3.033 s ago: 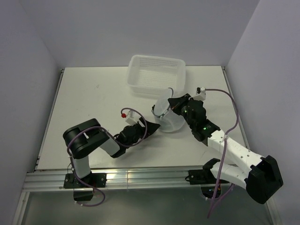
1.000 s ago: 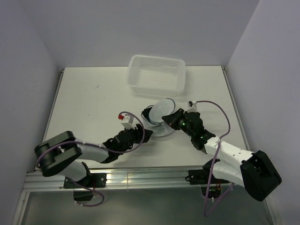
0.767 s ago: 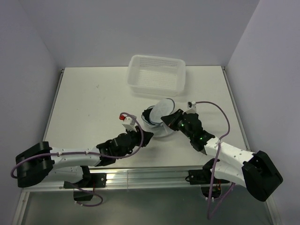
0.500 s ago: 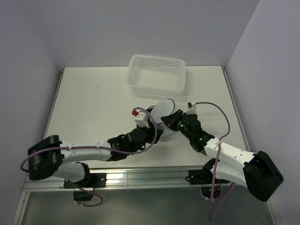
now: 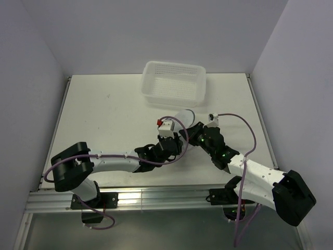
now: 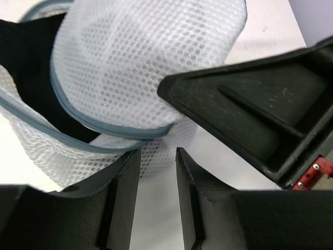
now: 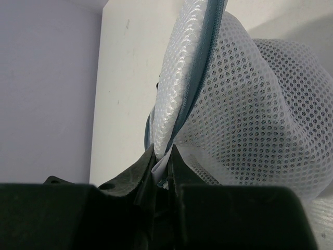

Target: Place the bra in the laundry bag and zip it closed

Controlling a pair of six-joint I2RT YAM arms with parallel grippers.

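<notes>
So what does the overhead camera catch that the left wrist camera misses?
Only the overhead view shows the white basket, standing on the far side of the table. Only the left wrist view shows the black bra tucked inside the laundry bag, between its mesh halves. Both show that bag and the right gripper at its rim.

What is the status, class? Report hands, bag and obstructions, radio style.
Right hand shut on laundry bag rim. Left hand open, tips at lower rim. Bra showing between unzipped halves. Basket behind, not blocking.
</notes>
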